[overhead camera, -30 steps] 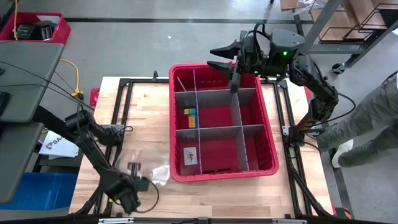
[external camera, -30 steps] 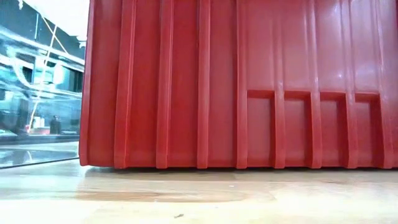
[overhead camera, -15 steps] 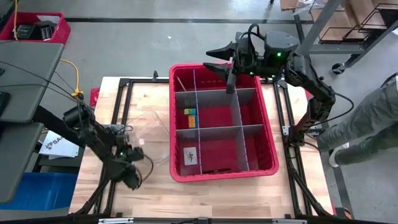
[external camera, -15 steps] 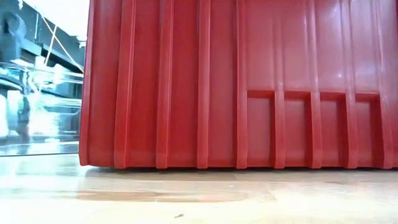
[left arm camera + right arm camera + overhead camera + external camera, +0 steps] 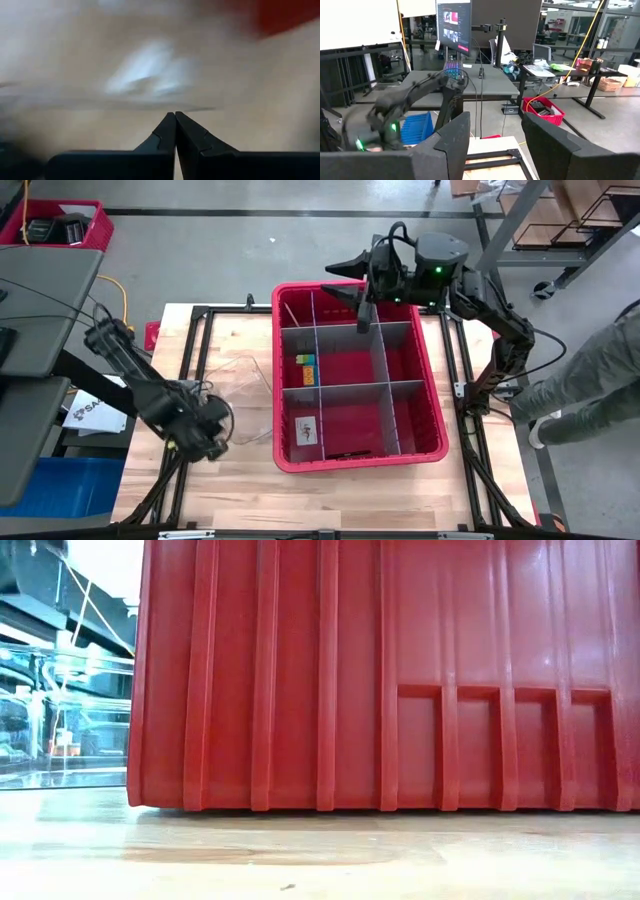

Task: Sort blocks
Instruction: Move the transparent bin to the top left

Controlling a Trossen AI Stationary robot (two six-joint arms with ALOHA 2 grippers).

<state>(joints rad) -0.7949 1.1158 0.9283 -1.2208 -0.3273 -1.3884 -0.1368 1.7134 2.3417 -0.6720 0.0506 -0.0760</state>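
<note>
Dark left gripper (image 5: 175, 116), fingers pressed together, has swung up alongside the red bin (image 5: 430, 395); right gripper (image 5: 352, 280) hangs spread. Yellow-green blocks (image 5: 306, 361) sit inside.

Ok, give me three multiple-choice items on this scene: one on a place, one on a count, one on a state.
1. Where are the blocks?
A. on the bare table
B. in a middle-row compartment of the red bin
C. in the right gripper

2. How many compartments do the grey dividers form?
A. four
B. six
C. nine

3. The left gripper is:
A. shut
B. wide open
C. holding a block

Answers: B, the blocks lie in the bin's middle row, left side; C, three rows of three; A, its fingertips meet in the left wrist view.
</note>
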